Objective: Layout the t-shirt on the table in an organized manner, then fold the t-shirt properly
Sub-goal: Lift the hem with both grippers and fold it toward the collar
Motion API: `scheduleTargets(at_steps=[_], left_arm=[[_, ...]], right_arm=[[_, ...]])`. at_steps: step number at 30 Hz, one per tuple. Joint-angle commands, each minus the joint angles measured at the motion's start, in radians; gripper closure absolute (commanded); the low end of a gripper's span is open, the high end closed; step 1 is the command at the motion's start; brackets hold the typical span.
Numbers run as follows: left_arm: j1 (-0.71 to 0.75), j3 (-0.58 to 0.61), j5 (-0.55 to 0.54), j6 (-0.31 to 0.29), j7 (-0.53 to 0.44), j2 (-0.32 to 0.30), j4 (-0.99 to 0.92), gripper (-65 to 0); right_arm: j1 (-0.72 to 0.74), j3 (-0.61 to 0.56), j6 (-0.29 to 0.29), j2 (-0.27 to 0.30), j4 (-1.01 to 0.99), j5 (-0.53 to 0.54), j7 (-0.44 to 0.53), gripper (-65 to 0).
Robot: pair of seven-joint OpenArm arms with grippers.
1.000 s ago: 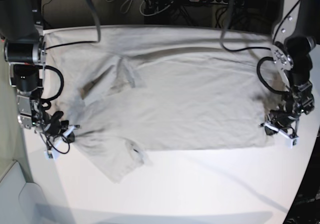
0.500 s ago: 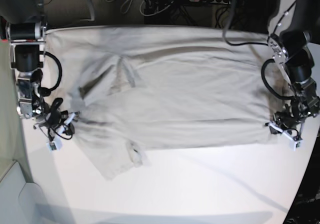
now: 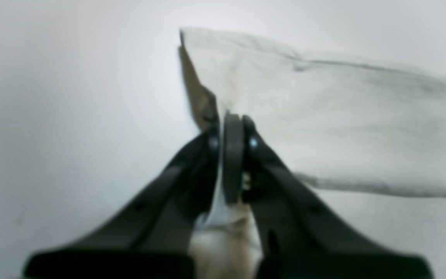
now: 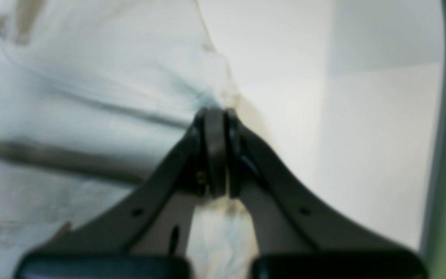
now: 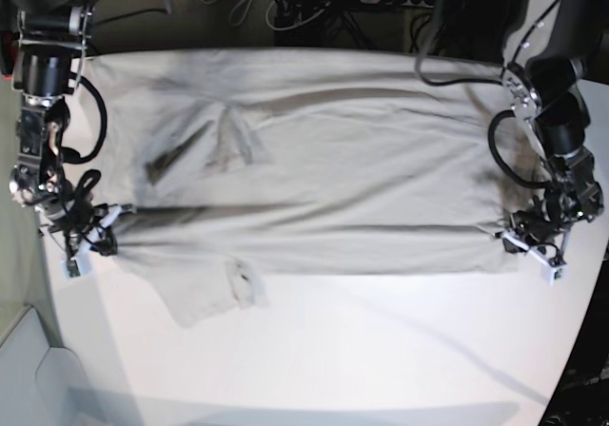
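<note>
**Both grippers pinch opposite edges of the shirt, cloth stretched across the table**

The t-shirt lies spread over the far half of the table, running nearly edge to edge side to side in the base view. Near half of the tabletop is bare white.

Left gripper, on the base view's right: jaws pressed together w/ a fold of shirt fabric clamped between them. Left wrist view confirms it: fingertips meet on the cloth, a bit of fabric bunched behind the pads, and the shirt's edge runs off up and to the right, corner slightly raised off the table.

Right gripper, on the base view's left: likewise closed on the fabric. In the right wrist view the fingertips squeeze a puckered bit of cloth, w/ creases radiating away to the left. White tabletop shows to the right of the grip; green strip at that view's far right edge.

Between the two grips a taut crease runs across the shirt. One sleeve hangs toward the near side, wrinkled. Folds and a dark shadowed crease sit near the upper left of the cloth. Wrist views are blurry, so fine detail is unclear.
</note>
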Motion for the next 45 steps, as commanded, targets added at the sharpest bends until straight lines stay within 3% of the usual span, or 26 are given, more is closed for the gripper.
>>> scheduleTargets(at_steps=[1,4,7,14,20,26,32,36,40,45], left_arm=[[-0.029,0.0,-0.013,-0.004,-0.021,-0.017,0.016,-0.1],[-0.029,-0.002,-0.013,-0.01,-0.021,-0.004,0.018,-0.1],[-0.022,-0.002,-0.013,-0.103,-0.019,0.002,0.041,-0.1],[0.119,-0.002,-0.013,-0.103,0.074,0.072,0.311,-0.1],[0.265,-0.002,-0.013,-0.103,0.081,0.143,0.598,-0.1],[0.329,-0.002,-0.013,-0.103,0.122,0.172,0.754,-0.1],[0.334,-0.003,-0.013,-0.103,0.143,0.166,0.804,-0.1],[0.332,-0.08,-0.062,-0.103,0.145,0.166,0.804,-0.1],[0.331,-0.123,-0.148,-0.103,0.191,0.16,0.794,-0.1],[0.332,-0.129,-0.161,-0.103,0.219,0.16,0.802,-0.1]], right_arm=[[0.012,0.013,0.022,0.016,0.042,0.012,0.028,0.0],[-0.026,0.041,0.045,0.014,0.102,0.012,-0.006,0.0],[-0.064,0.059,0.047,-0.001,0.139,0.012,-0.02,0.0],[-0.158,0.076,0.049,-0.007,0.214,0.012,-0.02,0.0],[-0.232,0.076,0.049,-0.026,0.308,0.013,-0.02,0.0],[-0.293,0.077,0.049,-0.029,0.416,0.013,-0.02,0.0],[-0.339,0.128,0.049,-0.044,0.482,0.013,-0.02,0.0],[-0.348,0.186,0.055,-0.059,0.505,0.013,-0.022,0.0],[-0.371,0.231,0.147,-0.07,0.505,0.013,-0.022,0.0],[-0.397,0.266,0.147,-0.086,0.507,0.012,-0.022,0.0]])
